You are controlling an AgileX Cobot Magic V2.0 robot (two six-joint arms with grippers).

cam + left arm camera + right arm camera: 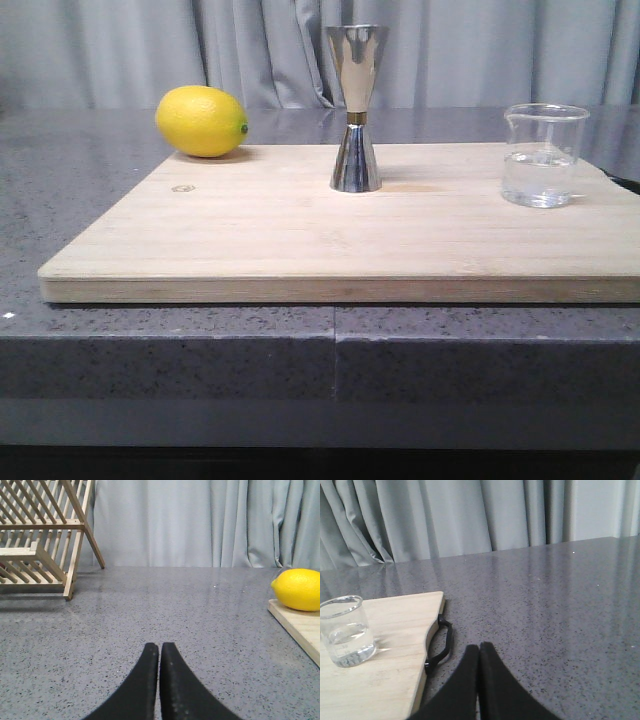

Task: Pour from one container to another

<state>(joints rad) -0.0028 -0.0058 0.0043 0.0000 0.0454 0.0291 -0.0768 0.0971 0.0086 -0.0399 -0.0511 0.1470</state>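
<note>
A small clear glass beaker (544,155) with a pour spout holds some clear liquid and stands at the right end of the wooden board (300,240). The right wrist view shows the same beaker (346,631) near the board's edge. A tall steel jigger (356,108) with a gold waist band stands upright at the board's middle back. My left gripper (159,646) is shut with nothing in it, low over the grey counter left of the board. My right gripper (479,648) is shut and empty too, over the counter right of the board. Neither gripper shows in the front view.
A yellow lemon (201,121) rests at the board's back left corner. A wooden dish rack (42,535) stands on the counter further left. A black strap handle (441,642) hangs at the board's right edge. Grey curtains close off the back.
</note>
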